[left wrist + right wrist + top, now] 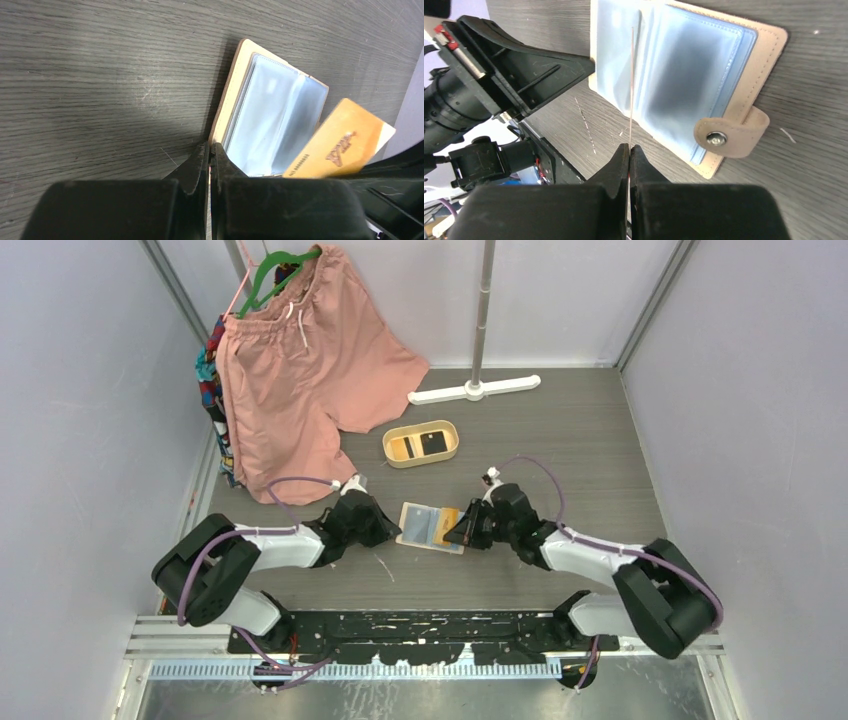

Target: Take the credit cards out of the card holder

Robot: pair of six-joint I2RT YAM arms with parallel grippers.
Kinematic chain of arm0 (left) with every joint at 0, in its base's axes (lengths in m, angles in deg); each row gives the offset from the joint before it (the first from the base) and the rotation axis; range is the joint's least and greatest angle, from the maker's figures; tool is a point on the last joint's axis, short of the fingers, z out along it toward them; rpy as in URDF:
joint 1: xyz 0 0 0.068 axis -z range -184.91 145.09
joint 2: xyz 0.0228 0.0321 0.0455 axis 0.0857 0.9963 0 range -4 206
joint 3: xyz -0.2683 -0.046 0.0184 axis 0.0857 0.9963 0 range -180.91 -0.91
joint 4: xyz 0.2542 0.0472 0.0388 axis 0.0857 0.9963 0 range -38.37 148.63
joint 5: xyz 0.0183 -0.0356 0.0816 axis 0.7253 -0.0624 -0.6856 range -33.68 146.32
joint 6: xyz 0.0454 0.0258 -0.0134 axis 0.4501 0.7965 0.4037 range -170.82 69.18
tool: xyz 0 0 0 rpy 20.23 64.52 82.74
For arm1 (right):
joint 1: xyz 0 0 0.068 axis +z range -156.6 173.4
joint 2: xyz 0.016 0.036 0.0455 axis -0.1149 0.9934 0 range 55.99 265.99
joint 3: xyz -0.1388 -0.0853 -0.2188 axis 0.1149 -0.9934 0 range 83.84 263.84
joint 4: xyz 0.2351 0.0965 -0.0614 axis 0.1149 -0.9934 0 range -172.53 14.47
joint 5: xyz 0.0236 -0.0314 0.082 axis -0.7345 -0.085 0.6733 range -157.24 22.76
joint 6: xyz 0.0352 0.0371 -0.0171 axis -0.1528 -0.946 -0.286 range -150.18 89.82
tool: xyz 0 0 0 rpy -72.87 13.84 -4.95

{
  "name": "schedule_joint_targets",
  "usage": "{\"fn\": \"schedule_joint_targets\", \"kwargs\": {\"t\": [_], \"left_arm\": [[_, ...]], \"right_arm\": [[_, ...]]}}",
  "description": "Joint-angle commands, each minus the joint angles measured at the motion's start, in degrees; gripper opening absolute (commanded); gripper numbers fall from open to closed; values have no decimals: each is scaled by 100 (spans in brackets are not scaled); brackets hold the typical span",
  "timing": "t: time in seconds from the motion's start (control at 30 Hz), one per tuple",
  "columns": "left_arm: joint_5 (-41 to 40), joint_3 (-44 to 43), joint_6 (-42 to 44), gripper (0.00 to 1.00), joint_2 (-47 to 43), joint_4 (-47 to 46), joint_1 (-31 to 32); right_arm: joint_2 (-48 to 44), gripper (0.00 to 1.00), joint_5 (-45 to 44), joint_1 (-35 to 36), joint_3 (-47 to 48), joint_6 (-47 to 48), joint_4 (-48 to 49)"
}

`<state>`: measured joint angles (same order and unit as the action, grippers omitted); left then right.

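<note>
At the left, the left end effector [210, 150] is fully closed on the edge of the beige cover of the card holder [420, 523]. We judge that it works as an anchor, so that the holder does not slide.

The card holder lies open on the desk [560, 440], in the middle between the two arms, with its clear blue-grey sleeves facing up. Its long axis runs left to right, from one end effector to the other. It is a little turned, so that the right end sits closer to the arm bases. The snap tab [729, 135] hangs loose over one edge of the cover. Behind the holder, farther from the bases, stands an oval tray [420, 463] with a black card [434, 442] inside.

Over the right half of the holder, the orange card [340, 142] is lifted off the sleeves and tilted.

At the right, the right end effector [629, 150] is closed tight on the near edge of this card. From its wrist camera we see the card only as a thin line between the jaws. The card runs straight out from the jaws over the holder, and its free end points mostly to the back, away from the arm bases. We cannot tell whether this end is fully out of its pocket.

In our judgement the pull should go to the right, away from the left end effector.
</note>
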<state>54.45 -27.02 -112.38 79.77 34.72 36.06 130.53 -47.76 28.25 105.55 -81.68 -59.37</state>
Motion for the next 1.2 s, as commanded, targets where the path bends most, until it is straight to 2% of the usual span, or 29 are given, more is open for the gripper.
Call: {"fn": "schedule_joint_targets", "kwargs": {"t": [0.0,0.13,0.23,0.6,0.73,0.93,1.17], "left_arm": [[-71,28,24,0,165,176,21],[-81,30,42,0,162,153,16],[-102,51,57,0,134,162,17],[-170,106,107,0,-45,179,16],[-232,130,156,0,-174,264,14],[-279,192,180,0,-263,293,8],[-288,146,221,0,-243,311,1]], "right_arm": [[-627,1,23,-252,658,781,-1605],[-586,1,465,-745,1341,1258,-2306],[-92,1,527,-1003,2317,1773,-2945],[3603,1,1534,-1019,7637,3165,-5842],[4595,1,1648,-1022,9040,3311,-6310],[5571,1,1782,-990,10603,3261,-6886],[5891,1,1735,-878,10740,3158,-6696]]}}
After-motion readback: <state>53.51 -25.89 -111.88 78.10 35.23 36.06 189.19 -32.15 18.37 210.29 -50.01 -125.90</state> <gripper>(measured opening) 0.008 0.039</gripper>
